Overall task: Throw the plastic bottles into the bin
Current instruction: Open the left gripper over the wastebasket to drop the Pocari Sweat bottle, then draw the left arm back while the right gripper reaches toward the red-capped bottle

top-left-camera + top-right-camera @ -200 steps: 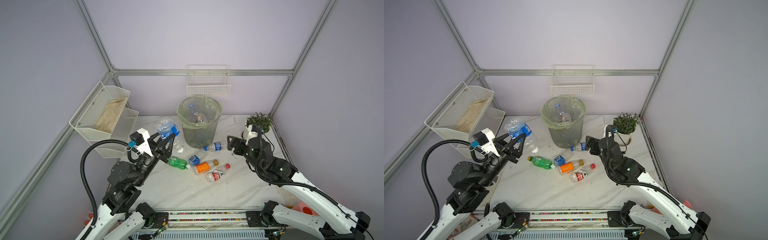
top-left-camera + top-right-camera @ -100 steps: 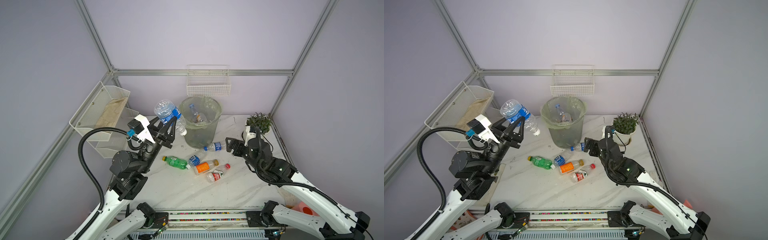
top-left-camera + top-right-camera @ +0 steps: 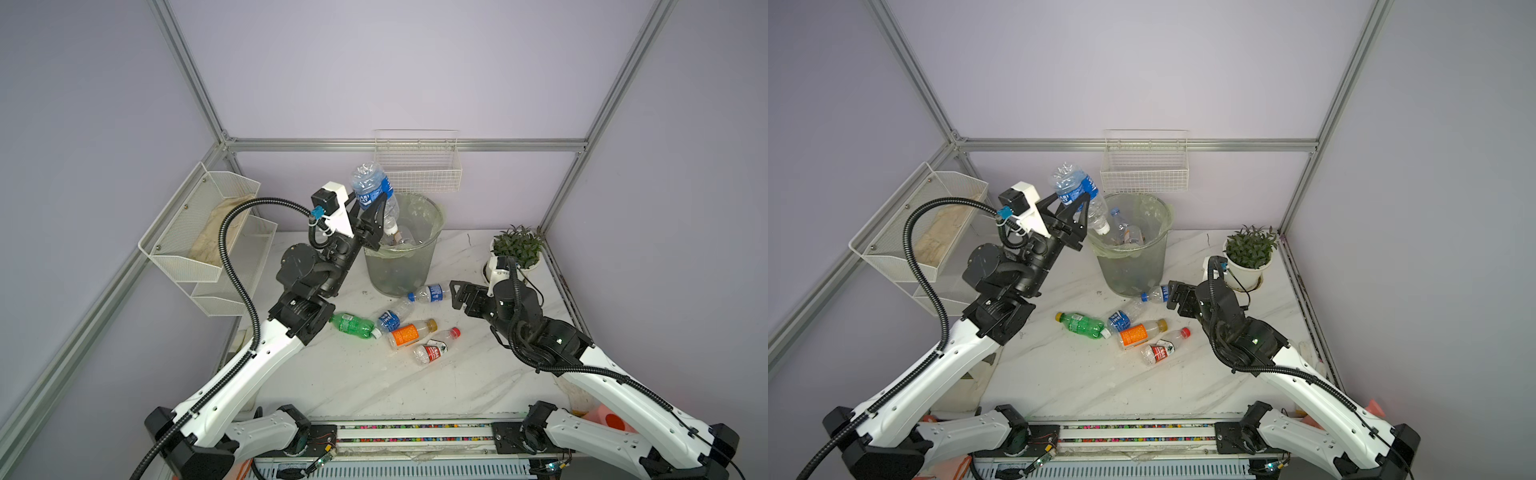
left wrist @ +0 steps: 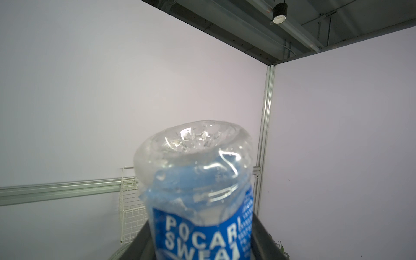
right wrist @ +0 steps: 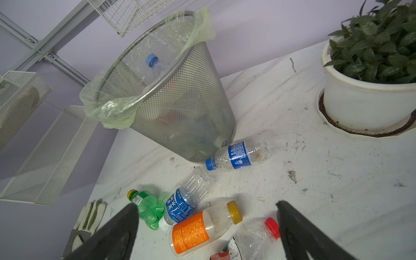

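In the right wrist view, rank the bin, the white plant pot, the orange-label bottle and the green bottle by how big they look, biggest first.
1. bin
2. white plant pot, cut off by the frame
3. orange-label bottle
4. green bottle, partly covered
The bottles lie nearer the camera, which inflates them.

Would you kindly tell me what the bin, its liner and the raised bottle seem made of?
The bin: likely grey metal mesh, judging by its fine perforated wall and shiny rim. Its liner: thin pale green plastic film, translucent and crinkled. The raised bottle: thin clear plastic, dented, with a glossy blue label.
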{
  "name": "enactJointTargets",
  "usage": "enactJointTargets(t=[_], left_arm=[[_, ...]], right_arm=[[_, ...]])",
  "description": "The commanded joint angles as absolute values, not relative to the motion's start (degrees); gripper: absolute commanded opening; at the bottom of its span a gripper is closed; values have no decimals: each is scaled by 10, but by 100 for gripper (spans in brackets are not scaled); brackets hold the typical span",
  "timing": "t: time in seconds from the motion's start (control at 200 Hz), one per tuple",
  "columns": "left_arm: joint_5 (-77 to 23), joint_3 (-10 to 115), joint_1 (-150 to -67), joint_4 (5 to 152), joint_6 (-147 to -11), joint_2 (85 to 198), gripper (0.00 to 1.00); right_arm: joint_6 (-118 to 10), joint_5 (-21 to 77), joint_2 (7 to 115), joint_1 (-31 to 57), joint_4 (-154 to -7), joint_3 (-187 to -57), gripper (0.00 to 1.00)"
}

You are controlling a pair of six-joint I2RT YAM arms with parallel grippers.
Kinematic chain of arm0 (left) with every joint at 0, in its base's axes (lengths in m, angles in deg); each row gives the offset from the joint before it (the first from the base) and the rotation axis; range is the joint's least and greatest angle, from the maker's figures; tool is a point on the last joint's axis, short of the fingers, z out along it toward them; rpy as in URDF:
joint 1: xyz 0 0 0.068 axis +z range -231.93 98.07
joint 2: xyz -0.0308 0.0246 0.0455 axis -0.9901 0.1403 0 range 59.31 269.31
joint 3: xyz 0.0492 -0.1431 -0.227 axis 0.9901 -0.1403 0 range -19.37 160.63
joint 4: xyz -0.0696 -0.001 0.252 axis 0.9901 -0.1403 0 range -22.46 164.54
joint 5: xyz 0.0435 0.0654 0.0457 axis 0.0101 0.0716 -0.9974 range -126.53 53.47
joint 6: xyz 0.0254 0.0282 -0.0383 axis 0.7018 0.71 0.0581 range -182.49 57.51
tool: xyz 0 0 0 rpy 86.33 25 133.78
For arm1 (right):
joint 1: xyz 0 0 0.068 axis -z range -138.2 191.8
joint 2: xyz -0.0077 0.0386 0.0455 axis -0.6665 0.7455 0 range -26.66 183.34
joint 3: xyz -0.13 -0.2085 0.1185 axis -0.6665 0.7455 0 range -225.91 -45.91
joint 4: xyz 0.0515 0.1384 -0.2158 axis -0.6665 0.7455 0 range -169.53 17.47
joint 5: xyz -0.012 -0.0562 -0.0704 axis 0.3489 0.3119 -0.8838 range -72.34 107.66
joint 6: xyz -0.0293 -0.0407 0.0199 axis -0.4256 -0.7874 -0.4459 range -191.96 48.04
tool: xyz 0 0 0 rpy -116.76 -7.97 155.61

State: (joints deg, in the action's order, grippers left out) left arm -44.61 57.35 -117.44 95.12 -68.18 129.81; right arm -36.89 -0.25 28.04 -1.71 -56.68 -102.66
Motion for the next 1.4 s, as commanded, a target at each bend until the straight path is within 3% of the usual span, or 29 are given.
enactJointTargets(t=[0.0,0.03,0.07,0.11,0.165,0.185,0.255,0.335,0.66,1.395], left_arm=[[-448,670,-1153,954,-661,1367,0],[-445,683,-1145,939,-669,1390,2],[-441,701,-1135,918,-682,1424,12],[-432,721,-1124,891,-695,1449,42],[-426,753,-1116,838,-701,1476,93],[-429,768,-1116,812,-703,1483,100],[-422,825,-1118,737,-713,1492,100],[-410,831,-1130,757,-711,1467,100],[-389,770,-1163,840,-698,1331,100],[-401,614,-1168,848,-703,1128,100]], right_arm=[[-362,7,271,-16,-551,-1041,97],[-362,8,268,-16,-548,-1043,97],[-362,10,261,-16,-542,-1044,97],[-360,11,252,-16,-536,-1043,97],[-361,13,238,-16,-527,-1041,97],[-362,14,232,-16,-524,-1039,97],[-364,10,210,-16,-512,-1033,97],[-365,7,188,-16,-507,-1022,97],[-364,35,213,-16,-536,-1021,97],[-350,76,266,-16,-581,-1029,97]])
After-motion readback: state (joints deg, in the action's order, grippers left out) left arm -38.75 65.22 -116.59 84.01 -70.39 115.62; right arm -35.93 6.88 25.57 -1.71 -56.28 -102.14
